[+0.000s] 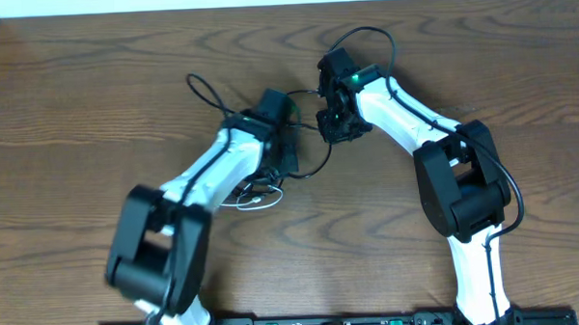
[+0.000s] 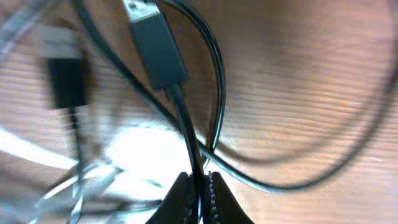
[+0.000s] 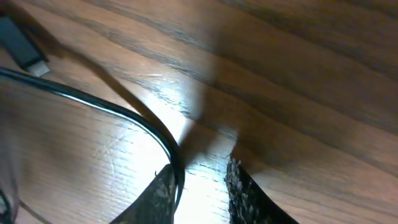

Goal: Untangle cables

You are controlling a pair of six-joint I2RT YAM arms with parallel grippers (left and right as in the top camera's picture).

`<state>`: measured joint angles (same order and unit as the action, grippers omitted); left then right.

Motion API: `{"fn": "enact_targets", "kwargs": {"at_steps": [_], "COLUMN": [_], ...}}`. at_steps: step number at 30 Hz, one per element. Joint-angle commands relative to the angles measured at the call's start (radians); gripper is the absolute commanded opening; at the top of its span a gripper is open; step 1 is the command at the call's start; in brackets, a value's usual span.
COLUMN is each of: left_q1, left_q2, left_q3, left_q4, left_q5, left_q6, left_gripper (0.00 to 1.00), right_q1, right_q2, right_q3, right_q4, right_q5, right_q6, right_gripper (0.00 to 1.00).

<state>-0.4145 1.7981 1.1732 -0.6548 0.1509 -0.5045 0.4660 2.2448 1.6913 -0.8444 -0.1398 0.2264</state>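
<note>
Black cable (image 2: 186,124) runs straight out ahead of the left gripper (image 2: 199,190), its long axis in line with the fingers and ending in a flat plug (image 2: 155,46) well beyond the tips; the jaws are pinched tight on this cord a little behind the plug, with no gap beside it; more black cord loops off ahead and to one side, while the white cable (image 2: 59,186) lies blurred on the table (image 2: 311,74) near the gripper's other side. The right gripper (image 3: 199,190) sits low over the wood close to its partner; a stretch of black cable comes in from ahead and to one side and passes between its fingers, lying against one finger (image 3: 160,193) and apart from the other; its jaws stand narrow but not closed, so nothing looks gripped there yet. The left gripper is nearer the white cable; the next move probably turns on the short span of black cord between the two grippers.
</note>
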Motion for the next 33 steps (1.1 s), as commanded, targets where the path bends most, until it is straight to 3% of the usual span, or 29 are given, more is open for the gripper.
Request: {"fn": "enact_targets", "kwargs": {"at_steps": [1,7,15,22,24,26,33], "left_q1": [0.029,0.070,0.078,0.077,0.078,0.078,0.078], "left_q2": [-0.114,-0.196,-0.174,-0.148,-0.148,-0.148,-0.148], "left_q3": [0.007,0.007,0.006,-0.004,-0.013,-0.020,-0.024], "left_q4": [-0.019,-0.049,-0.187,-0.302,-0.308,-0.309,-0.309], "left_q5": [-0.013,-0.014,-0.015,-0.105,-0.113,-0.126,-0.270], "left_q6": [0.023,0.034,0.037,0.037,0.037,0.037,0.035], "left_gripper": [0.07,0.07,0.08,0.08,0.22,0.30,0.34], "right_q1": [0.003,0.003,0.003,0.003,0.003,0.003,0.003], "right_q2": [0.046,0.046,0.046,0.046,0.046,0.046,0.046], "right_q3": [-0.048,-0.048,-0.048,-0.048,-0.048,-0.048,-0.048], "right_q4": [-0.005,-0.005,-0.005,-0.005,-0.005,-0.005,-0.022], "right_q5": [-0.020,-0.020,-0.020,-0.020,-0.020,-0.021,-0.053], "right_q6": [0.002,0.002,0.002,0.002,0.002,0.002,0.000], "right_gripper": [0.26,0.29,0.31,0.35,0.40,0.44,0.57]}}
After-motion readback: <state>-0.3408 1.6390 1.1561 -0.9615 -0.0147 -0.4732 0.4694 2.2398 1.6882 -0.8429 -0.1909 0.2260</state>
